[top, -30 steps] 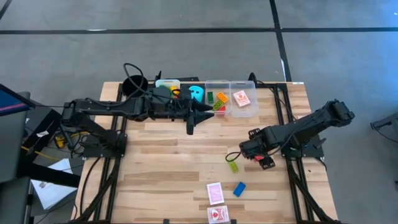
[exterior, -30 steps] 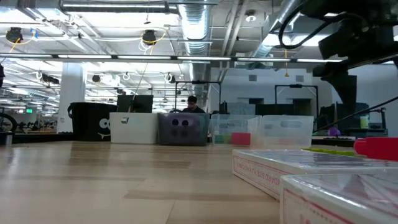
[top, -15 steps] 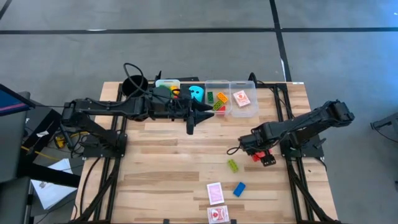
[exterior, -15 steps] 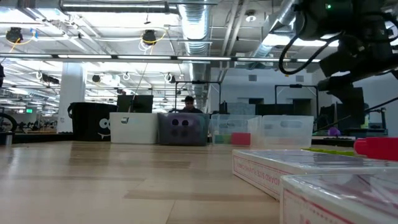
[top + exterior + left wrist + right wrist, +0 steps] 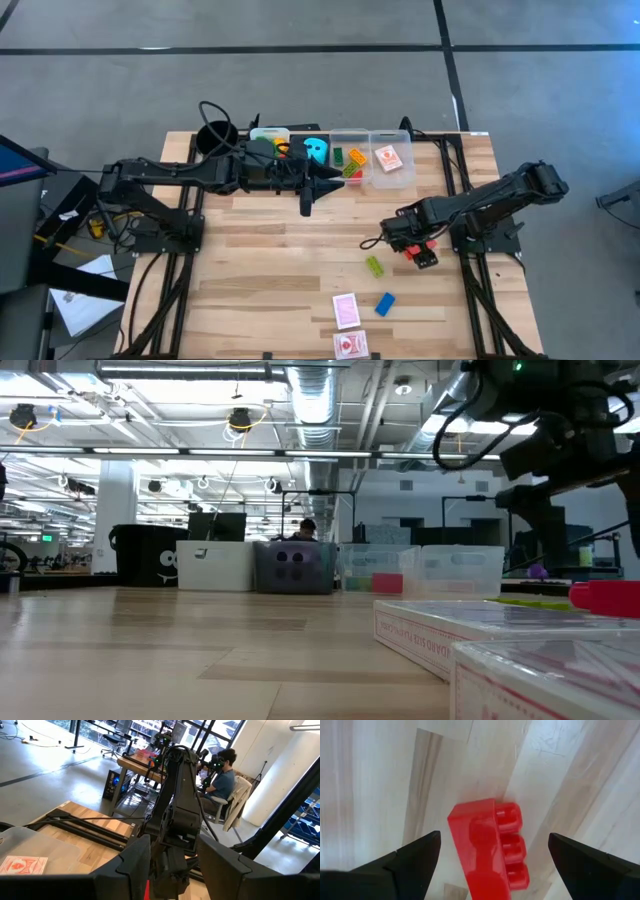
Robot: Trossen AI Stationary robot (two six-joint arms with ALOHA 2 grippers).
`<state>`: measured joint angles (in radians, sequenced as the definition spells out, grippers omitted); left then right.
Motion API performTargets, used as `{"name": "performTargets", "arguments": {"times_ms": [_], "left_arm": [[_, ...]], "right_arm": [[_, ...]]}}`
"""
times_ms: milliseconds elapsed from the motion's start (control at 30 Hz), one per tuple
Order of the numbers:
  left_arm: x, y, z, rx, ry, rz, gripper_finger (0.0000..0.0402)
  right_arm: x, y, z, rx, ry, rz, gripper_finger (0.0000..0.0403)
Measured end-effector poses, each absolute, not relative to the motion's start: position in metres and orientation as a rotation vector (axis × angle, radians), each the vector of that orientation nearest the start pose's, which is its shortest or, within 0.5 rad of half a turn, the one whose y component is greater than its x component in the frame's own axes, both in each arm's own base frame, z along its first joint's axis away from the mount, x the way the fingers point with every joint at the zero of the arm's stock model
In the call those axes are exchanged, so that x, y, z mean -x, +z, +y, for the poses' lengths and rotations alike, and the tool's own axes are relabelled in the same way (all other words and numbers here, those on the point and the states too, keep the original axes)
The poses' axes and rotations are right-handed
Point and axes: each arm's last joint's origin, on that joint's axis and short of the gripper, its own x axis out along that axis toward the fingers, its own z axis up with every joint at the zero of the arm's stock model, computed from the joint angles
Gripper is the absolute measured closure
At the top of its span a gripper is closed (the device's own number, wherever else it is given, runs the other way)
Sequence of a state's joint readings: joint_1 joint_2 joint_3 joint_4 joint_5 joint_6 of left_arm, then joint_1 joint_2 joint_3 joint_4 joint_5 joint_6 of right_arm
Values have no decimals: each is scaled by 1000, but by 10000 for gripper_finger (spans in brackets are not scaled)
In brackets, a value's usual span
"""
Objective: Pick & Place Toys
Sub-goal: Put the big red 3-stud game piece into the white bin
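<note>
A red brick [image 5: 490,845] lies on the wooden table [image 5: 270,270], also showing as the red brick [image 5: 412,250] at the right. My right gripper [image 5: 494,840] points down over it, open, one finger on each side and apart from it. A green brick [image 5: 374,266], a blue brick [image 5: 385,303] and two red-white cards [image 5: 346,310] lie nearer the front edge. My left gripper [image 5: 310,195] hangs level over the table's middle, open and holding nothing.
Two clear bins [image 5: 388,172] with bricks and a card stand at the far edge, beside a cyan piece [image 5: 316,150] and a black cup [image 5: 215,138]. A purple bin [image 5: 292,568] sits far back. A person [image 5: 222,775] sits beyond the table.
My right gripper has shifted a little toward the table's far edge and sunk slightly over the red brick, staying open. The bricks and cards have kept their places.
</note>
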<state>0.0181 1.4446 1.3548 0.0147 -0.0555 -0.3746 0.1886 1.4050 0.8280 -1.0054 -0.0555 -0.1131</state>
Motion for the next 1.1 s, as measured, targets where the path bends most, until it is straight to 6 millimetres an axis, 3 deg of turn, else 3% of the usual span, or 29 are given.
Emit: {"name": "performTargets", "arguments": {"times_ms": [600,700,867,1100], "left_arm": [[-332,391,3,397,83,108,247],[-332,391,3,397,82,108,247],[-332,391,3,397,83,107,247],[-332,391,3,397,82,107,247]], "right_arm": [[-220,138,44,178,245,1822,42],[-219,135,44,161,219,1858,61],[-219,134,44,135,180,1877,139],[-226,135,46,-7,83,1797,142]]}}
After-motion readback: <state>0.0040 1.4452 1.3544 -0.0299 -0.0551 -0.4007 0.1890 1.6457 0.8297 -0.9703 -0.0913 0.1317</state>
